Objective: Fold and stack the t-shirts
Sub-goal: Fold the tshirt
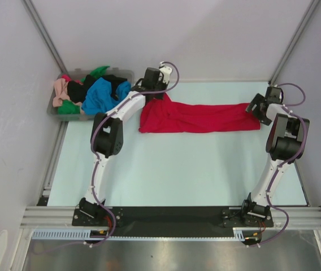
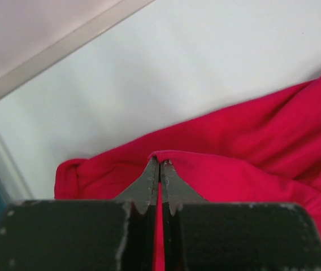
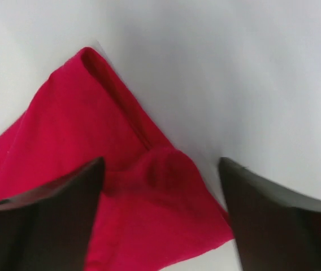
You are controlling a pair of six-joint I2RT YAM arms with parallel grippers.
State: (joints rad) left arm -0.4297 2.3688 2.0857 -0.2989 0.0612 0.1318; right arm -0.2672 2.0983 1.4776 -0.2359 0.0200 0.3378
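Observation:
A large red t-shirt lies stretched in a long band across the far part of the table. My left gripper is at its left end, shut on a pinched fold of the red cloth. At the shirt's right end my right gripper stands open, its two dark fingers apart above the red corner, which lies loose on the table. More t-shirts, blue, green, black and peach-pink, are heaped in the bin at the far left.
The clear grey plastic bin sits at the table's far left corner, just beside my left arm. Metal frame posts rise at both far corners. The pale table stretches toward the arm bases.

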